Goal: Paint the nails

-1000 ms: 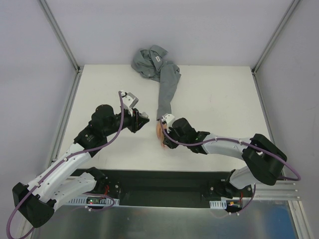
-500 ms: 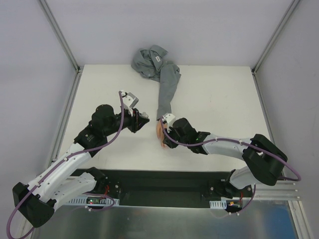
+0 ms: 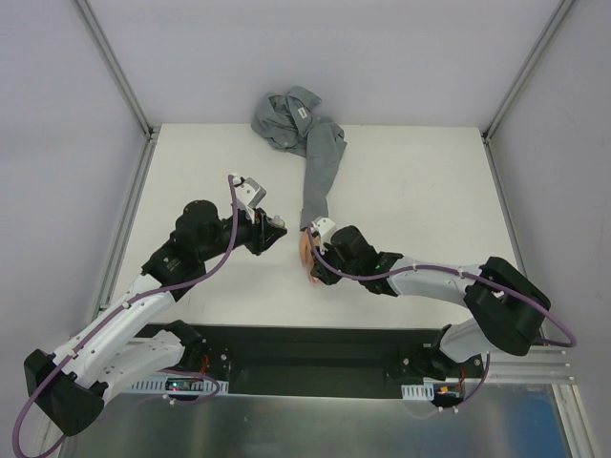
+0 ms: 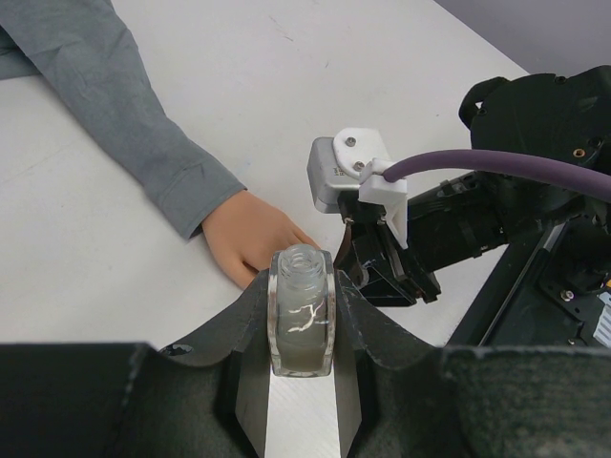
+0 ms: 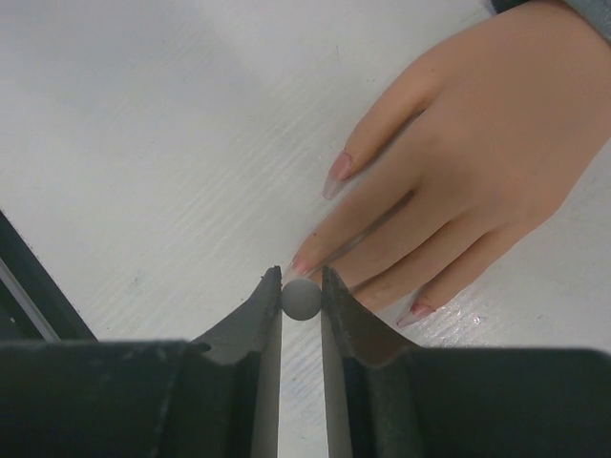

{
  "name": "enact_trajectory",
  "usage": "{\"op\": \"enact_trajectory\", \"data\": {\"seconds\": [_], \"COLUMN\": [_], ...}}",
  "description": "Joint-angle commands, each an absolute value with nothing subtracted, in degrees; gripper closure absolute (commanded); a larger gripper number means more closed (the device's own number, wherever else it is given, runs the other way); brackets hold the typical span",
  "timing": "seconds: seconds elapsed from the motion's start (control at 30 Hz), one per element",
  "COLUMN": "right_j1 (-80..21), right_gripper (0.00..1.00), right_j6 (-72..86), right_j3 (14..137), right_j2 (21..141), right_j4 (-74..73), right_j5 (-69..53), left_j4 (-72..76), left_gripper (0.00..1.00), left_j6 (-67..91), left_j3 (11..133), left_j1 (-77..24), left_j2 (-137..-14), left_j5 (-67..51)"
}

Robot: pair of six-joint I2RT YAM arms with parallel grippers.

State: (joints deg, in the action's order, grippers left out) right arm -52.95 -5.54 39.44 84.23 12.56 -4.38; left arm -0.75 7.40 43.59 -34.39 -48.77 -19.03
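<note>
Two arms were on the white bench [image 3: 420,191] for this one, both leaning in toward the middle. The left pincer [image 4: 301,320] was clamped on a small clear bottle [image 4: 302,301], standing upright with its neck open and no cap on it, just beside the mannequin hand [image 4: 250,234] but not touching it as far as I could tell. The right pincer [image 5: 301,284] was closed around a small grey round piece [image 5: 301,300], seen end-on, so I couldn't make out what hung below it. It sat right over the fingertips, and from the wrist camera the piece looked to be at the tip of one of the middle fingers. The hand lay palm down near the front middle of the bench, fingers pointing toward the arm bases, with its grey sleeve [image 3: 320,176] running back to a crumpled shirt [image 3: 286,114] at the far edge. The nails [image 5: 336,174] showed a pinkish tint on at least three fingertips, but whether that was wet polish I couldn't say. In the overhead view the right pincer covered most of the fingers.
</note>
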Motion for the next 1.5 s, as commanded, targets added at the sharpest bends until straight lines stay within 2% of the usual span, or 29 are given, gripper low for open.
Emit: {"op": "enact_trajectory", "data": {"seconds": [0.0,1.07,1.47], "right_j1": [-53.1,-52.4,-53.4], "right_gripper": [1.0,1.0,1.0], "right_j6": [-4.2,-5.2,-3.5], "right_j3": [40.1,39.6,39.8], "right_j2": [83.4,83.7,83.7], "right_j4": [12.5,16.6,13.8], "right_j5": [-6.4,-2.8,-3.8], "left_j4": [2.2,2.3,2.3], "left_gripper": [1.0,1.0,1.0], "left_j6": [6.9,6.9,6.9], "left_j3": [45.8,45.8,45.7], "left_j1": [-33.7,-33.7,-33.7], "left_j2": [-48.4,-48.9,-48.3], "left_j5": [-19.8,-20.0,-20.2]}}
